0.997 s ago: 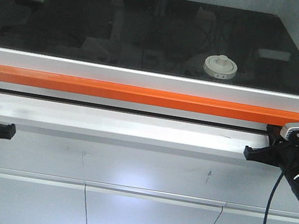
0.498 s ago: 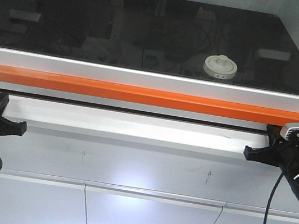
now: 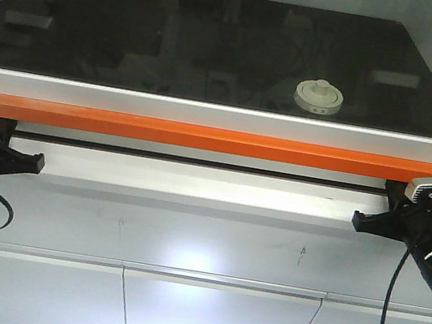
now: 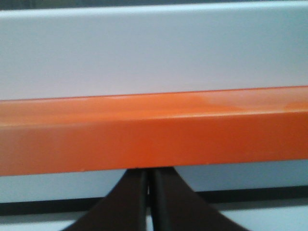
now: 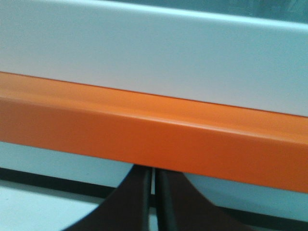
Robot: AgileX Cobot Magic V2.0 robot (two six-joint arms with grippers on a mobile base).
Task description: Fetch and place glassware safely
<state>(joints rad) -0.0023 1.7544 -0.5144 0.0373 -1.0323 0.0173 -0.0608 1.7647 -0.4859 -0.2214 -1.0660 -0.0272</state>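
On a dark counter (image 3: 136, 42) a lidded jar (image 3: 318, 95) was seen. Just below an orange bar (image 3: 219, 140), the left gripper (image 3: 35, 160) and right gripper (image 3: 359, 221) were held, jaws pressed together.

My front view looks slightly down at the orange rail (image 3: 219, 140) from mid range, black tabletop (image 3: 137, 34) beyond. Both wrist views face forward, very close to that rail, jaws poking in at bottom. All three share the rail.
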